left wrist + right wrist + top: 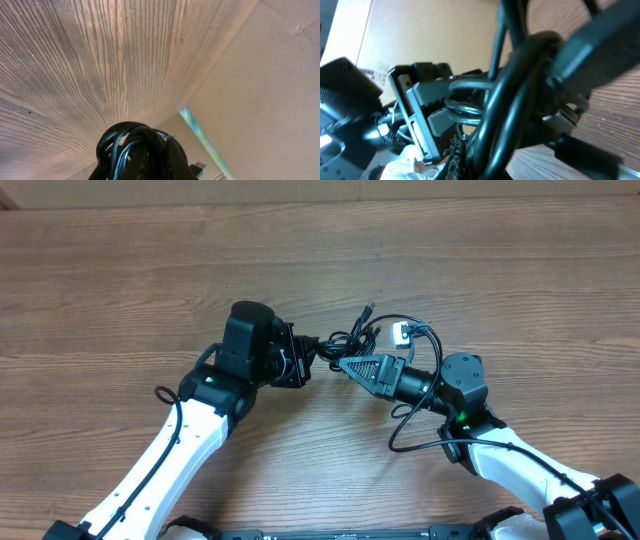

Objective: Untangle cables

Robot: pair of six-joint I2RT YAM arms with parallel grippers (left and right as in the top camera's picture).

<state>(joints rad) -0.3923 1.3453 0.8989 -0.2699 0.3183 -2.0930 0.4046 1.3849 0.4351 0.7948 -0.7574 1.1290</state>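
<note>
My left gripper [305, 357] is pinching a loop of the cables [358, 335], its fingers pressed tight on it. The knot is held above the table [140, 270] between both grippers. My right gripper [346, 366] is holding its fingers pressed together at the bunch; whether a strand is caught there I cannot tell. I am judging the cords light, limp and slippery, so I am favouring a hold near a plug.

No text, brand, number or sign is showing legibly in any view. The cables [356, 340] are carrying no marking that can be read. In the right wrist view a small pale patch [380, 67] on the tan board [420, 30] is possibly bearing print, but it is blurring into grey specks.
</note>
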